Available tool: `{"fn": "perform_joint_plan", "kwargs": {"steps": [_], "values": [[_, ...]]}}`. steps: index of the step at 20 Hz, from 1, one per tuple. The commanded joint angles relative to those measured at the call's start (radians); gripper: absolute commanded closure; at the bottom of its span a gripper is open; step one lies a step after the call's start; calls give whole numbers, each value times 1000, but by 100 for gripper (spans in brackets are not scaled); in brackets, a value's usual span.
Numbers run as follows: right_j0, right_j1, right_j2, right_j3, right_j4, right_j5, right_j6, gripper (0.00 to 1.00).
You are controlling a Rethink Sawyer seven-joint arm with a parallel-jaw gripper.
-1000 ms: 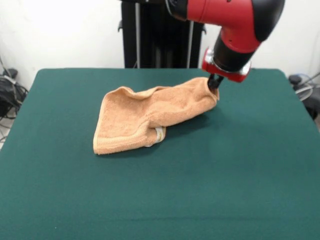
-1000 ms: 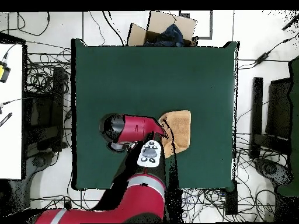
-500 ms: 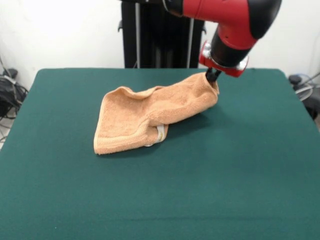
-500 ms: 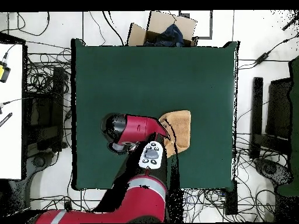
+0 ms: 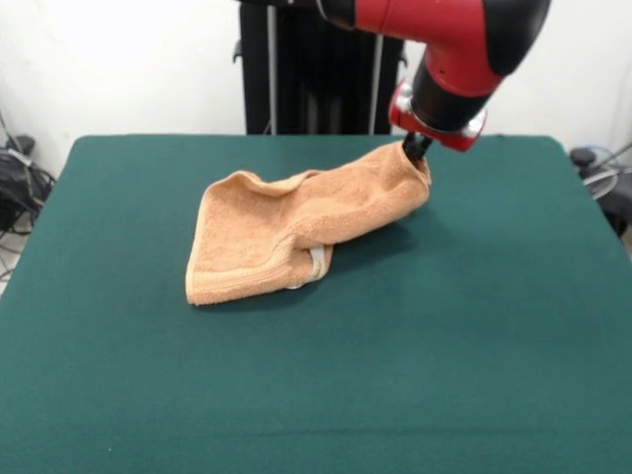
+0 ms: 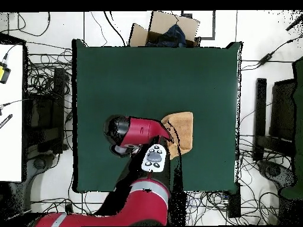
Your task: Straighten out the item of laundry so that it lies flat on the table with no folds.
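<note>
Fingers (image 5: 416, 150) pinch towel (image 5: 286, 237) corner, front view | overhead: arm (image 6: 139, 131) hides grip

We see the arm (image 5: 449, 35) as glossy red shells joined by rounded black sections, ending at the upper right of the front frame in a black cylindrical wrist ringed by a red flange with small silver fittings. Below that flange a narrow black gripper (image 5: 415, 150) tip sticks out. In the overhead frame's lower middle, a white oval panel with dark round buttons sits on the black casing.
</note>
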Motion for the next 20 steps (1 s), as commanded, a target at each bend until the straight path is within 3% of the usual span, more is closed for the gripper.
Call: {"fn": "perform_joint_plan", "kwargs": {"steps": [1, 8, 20], "values": [[31, 82, -1, 154, 37, -126, 285, 100], [104, 128, -39, 209, 45, -396, 381, 100], [172, 289, -71, 191, 152, -678, 405, 100]]}}
